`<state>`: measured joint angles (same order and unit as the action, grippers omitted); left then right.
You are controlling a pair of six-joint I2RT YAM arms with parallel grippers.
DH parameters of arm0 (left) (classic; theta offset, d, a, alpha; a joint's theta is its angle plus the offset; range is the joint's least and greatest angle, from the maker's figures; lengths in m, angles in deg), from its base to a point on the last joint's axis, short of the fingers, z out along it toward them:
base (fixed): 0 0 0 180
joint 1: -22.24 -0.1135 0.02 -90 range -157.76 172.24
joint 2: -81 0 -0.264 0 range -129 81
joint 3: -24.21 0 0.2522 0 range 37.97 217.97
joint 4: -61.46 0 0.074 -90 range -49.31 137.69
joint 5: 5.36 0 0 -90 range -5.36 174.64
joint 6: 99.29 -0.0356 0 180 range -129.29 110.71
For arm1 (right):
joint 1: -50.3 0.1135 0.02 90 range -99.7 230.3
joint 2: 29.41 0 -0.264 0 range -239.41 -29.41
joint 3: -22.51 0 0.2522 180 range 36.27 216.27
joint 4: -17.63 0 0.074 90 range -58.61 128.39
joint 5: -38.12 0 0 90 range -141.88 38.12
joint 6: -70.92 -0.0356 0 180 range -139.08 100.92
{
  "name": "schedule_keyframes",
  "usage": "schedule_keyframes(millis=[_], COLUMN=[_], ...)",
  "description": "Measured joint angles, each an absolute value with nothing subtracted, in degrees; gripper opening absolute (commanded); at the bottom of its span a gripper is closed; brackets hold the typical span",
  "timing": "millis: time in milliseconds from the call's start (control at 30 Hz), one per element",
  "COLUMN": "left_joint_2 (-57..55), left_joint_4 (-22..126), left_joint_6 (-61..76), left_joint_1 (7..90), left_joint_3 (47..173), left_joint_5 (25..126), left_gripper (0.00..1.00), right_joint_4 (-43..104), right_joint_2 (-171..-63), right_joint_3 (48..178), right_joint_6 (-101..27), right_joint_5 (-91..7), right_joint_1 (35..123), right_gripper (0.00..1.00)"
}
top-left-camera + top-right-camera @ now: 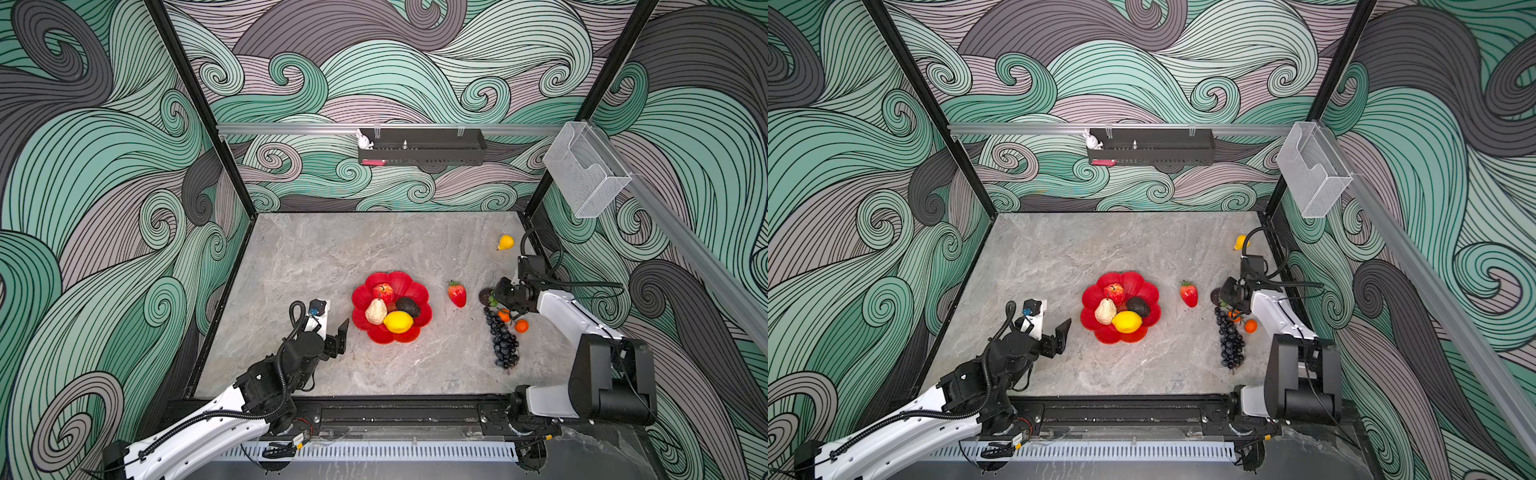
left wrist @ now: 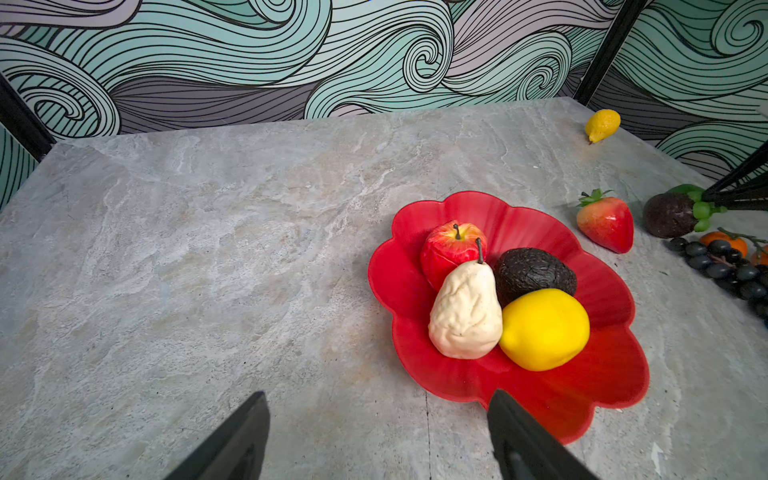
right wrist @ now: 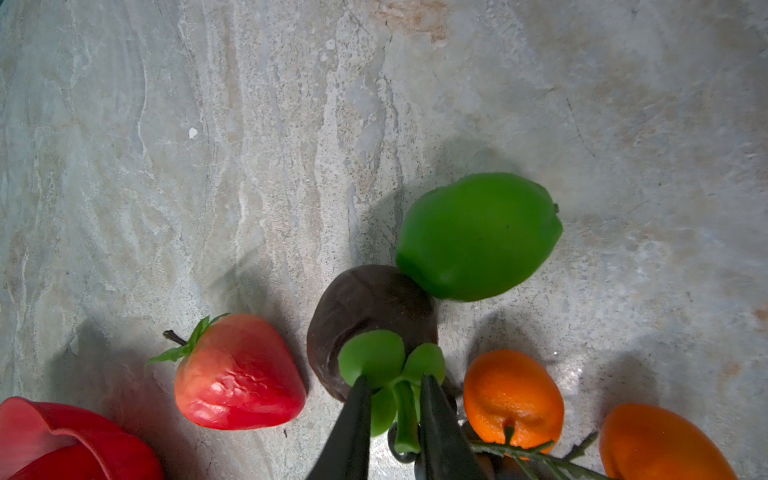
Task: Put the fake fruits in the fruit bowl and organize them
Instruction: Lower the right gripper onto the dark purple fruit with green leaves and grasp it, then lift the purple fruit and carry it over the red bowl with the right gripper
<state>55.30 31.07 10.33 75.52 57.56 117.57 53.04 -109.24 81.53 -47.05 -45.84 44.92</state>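
Worktop [image 1: 332, 249]: grey marbled slab, enclosed by wave-patterned walls.
Left end effector [image 2: 378, 395]: jaws wide apart, holding nothing; fruit bowl [image 2: 582, 399] just ahead of it.
Bowl contents: apple [image 2: 446, 249], pear [image 2: 465, 316], avocado [image 2: 536, 270], lemon [image 2: 544, 328].
Right end effector [image 3: 395, 380]: part open at the green stem of the dark brown fruit [image 3: 365, 307].
Beside it, on the worktop: strawberry [image 3: 237, 374], green fruit [image 3: 478, 237], oranges [image 3: 513, 390].

glossy red fruit bowl [image 2: 582, 395], matt wrinkled avocado [image 2: 534, 270], stone-look tabletop [image 2: 208, 249]
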Motion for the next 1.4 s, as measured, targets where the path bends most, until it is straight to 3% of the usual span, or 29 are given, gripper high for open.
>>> schedule_keyframes(millis=[367, 1400], left_joint_2=[53.05, 50.60], left_joint_4=[32.54, 33.74], left_joint_6=[10.11, 9.28], left_joint_1=[75.52, 75.52], left_joint_3=[57.54, 57.54], left_joint_5=[117.39, 116.76], left_gripper=[0.85, 0.86], right_joint_4=[52.76, 49.37], right_joint_2=[-108.10, -107.51], right_joint_3=[79.06, 78.49], right_joint_6=[-48.10, -49.56], right_joint_5=[-45.12, -41.34], right_joint_1=[44.92, 44.98], right_gripper=[0.27, 0.06])
